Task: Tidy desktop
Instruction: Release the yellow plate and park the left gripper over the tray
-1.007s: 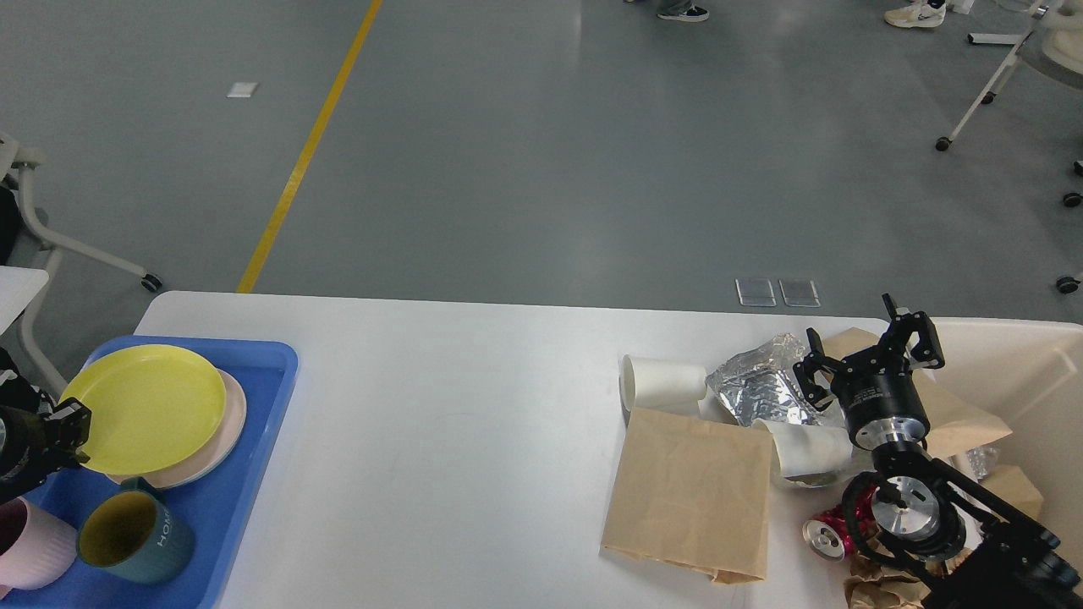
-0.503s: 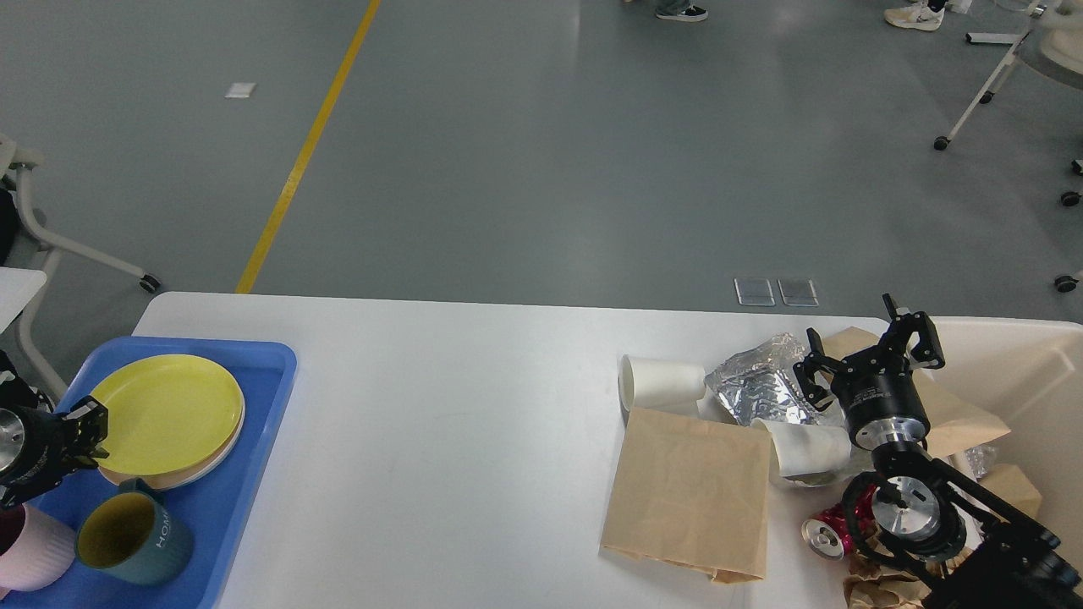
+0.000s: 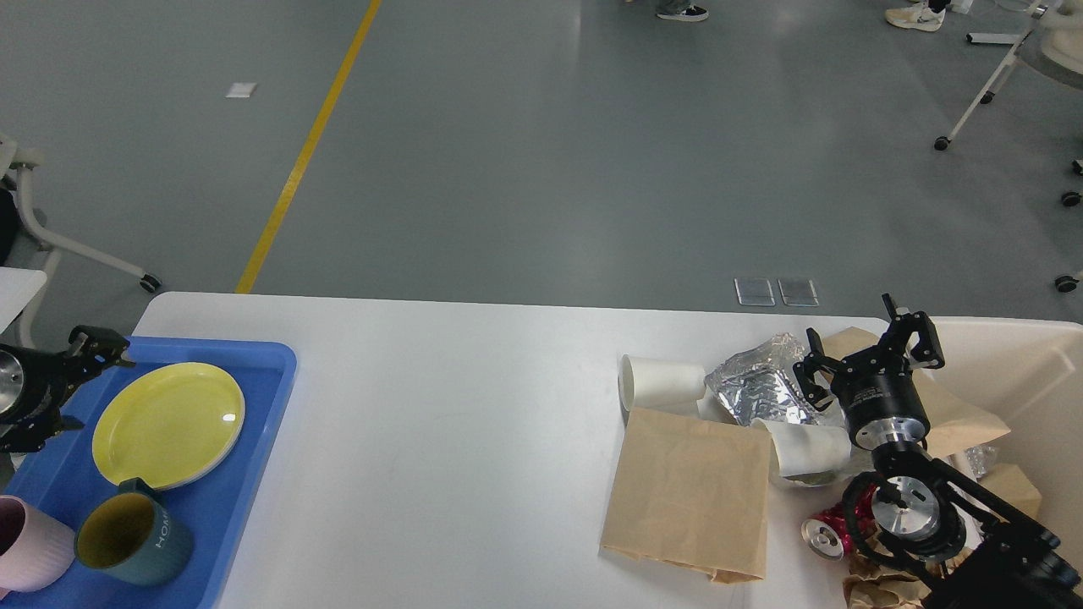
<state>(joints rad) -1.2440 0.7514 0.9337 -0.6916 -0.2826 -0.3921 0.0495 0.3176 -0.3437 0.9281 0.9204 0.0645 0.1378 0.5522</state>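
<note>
The white desktop (image 3: 457, 423) fills the lower view. At its left, a blue tray (image 3: 228, 507) holds a yellow plate (image 3: 169, 423) lying flat on a pink plate, a green mug (image 3: 127, 537) and a pink cup (image 3: 30, 554). My left gripper (image 3: 85, 385) is open and empty, just left of the yellow plate. At the right lie a tipped white paper cup (image 3: 660, 381), crumpled foil (image 3: 761, 389), a brown paper bag (image 3: 689, 499), a crushed white cup (image 3: 808, 448) and a red can (image 3: 833, 529). My right gripper (image 3: 867, 351) is open and empty above the foil.
A beige bin (image 3: 1015, 355) stands at the right edge with brown paper and foil in it. Crumpled brown paper (image 3: 880, 588) lies at the front right under my right arm. A chair base stands off the table at the far left.
The yellow plate has settled flat onto the pink plate in the tray. My left gripper has let go of it and moved up and away. The right arm has not moved.
</note>
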